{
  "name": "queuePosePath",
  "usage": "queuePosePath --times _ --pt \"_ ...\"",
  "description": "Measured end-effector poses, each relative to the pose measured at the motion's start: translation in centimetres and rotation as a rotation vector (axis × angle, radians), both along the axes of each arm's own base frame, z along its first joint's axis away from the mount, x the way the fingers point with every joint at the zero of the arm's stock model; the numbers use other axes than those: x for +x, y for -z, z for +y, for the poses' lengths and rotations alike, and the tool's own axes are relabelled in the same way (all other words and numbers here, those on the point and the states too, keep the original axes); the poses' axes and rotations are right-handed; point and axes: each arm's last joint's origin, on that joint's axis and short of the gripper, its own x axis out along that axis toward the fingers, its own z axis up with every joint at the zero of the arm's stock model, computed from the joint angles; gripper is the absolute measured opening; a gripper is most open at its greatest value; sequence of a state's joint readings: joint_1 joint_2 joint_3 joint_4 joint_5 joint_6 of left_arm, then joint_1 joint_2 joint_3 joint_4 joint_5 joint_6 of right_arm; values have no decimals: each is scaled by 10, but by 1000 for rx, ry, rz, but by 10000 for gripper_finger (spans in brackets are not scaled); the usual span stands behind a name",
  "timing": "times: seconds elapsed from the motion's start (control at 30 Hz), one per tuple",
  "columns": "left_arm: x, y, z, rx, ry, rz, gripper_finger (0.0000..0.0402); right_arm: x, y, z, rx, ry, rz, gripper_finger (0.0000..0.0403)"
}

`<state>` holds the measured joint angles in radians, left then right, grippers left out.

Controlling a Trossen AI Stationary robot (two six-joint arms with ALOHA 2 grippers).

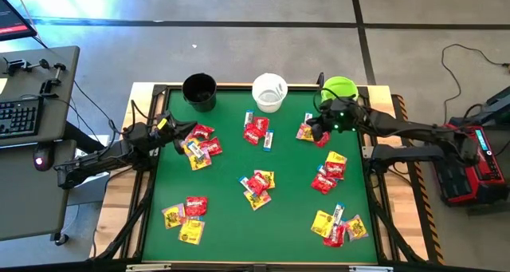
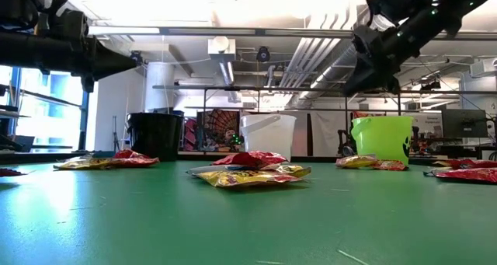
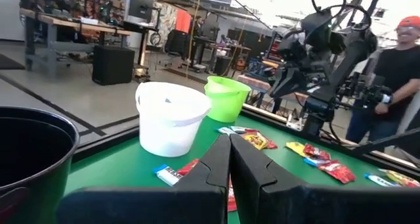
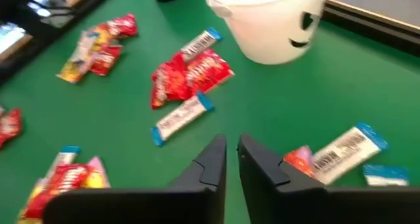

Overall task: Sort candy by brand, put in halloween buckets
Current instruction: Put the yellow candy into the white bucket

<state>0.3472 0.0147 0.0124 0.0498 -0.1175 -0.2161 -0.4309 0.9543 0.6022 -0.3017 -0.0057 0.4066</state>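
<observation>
1. Green table (image 1: 231, 216) in a workshop; pipes and ducts overhead in the low view, and a person in a red cap stands beyond the table's far side in the left wrist view.
2. Right gripper (image 4: 231, 159): over the table's far right part, just short of the lime green bucket (image 1: 339, 88). Fingers (image 4: 209, 159) stand close, with a narrow slot between them; nothing is held between them.
3. Nearest candy to the right gripper: a white-and-blue packet lying on a red one (image 4: 341, 150), just beside the finger on that side, on the cloth. A loose white-and-blue bar (image 4: 182, 118) lies ahead of the tips, with a red pile (image 4: 190, 73) beyond it.
4. White bucket (image 4: 266, 20) stands farther ahead of that gripper, upright at the far edge.
5. Left gripper (image 3: 230, 165): over the far left part of the table, fingers pressed together, empty. Black bucket (image 3: 29, 155) sits close beside it.
6. Candy near the left gripper: a red and yellow cluster (image 1: 201, 147) just by it on the cloth.
7. Outward: further mixed piles at centre (image 1: 257, 186), near left (image 1: 186, 216), right (image 1: 329, 172) and near right (image 1: 339, 226).
8. All three buckets stand in a row along the far edge, black, white, green from left to right.
</observation>
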Motion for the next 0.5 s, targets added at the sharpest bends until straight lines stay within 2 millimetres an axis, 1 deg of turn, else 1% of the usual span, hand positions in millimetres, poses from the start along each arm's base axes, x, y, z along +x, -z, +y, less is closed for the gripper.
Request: queuePosePath --times 0.17,0.3,0.4,0.5 --pt "0 0 0 0 -1 1 1 3 6 -2 40 63 24 92" --pt "0 1 0 5 -2 11 1 8 10 2 49 118 41 131" --pt "0 2 0 -1 -1 27 1 14 8 7 60 141 79 143" --pt "0 2 0 -1 -2 26 1 21 2 10 52 187 145 146"
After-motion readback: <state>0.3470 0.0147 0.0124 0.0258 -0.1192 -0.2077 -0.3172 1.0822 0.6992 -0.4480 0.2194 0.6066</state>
